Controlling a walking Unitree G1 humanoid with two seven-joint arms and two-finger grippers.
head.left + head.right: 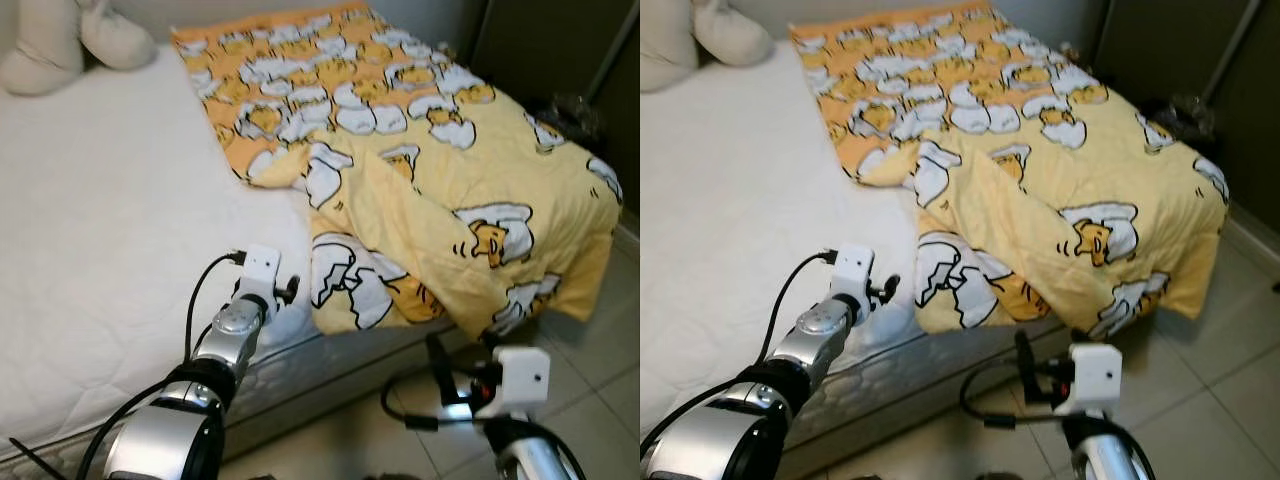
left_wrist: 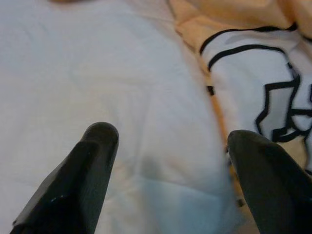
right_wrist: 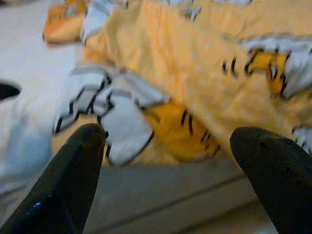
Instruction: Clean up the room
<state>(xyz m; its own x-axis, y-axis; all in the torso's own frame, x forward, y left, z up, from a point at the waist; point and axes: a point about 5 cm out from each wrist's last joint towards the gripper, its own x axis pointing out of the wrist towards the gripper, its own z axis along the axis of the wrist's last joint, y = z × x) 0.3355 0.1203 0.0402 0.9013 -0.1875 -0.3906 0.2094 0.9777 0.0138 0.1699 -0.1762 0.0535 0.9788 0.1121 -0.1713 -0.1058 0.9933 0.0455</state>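
A blanket lay on the bed's right half, its near edge hanging over the side at 5 o'clock. Pillows sat at 11 o'clock. The floor lay before the bed, toward 4 o'clock.

The white bed lies bare and open ahead of the left gripper, whose fingers are spread just beside the bunched edge of the yellow blanket. That blanket covers the bed's right half and drapes over its near corner, above the right gripper, spread over open floor. Pillows block the far left corner.
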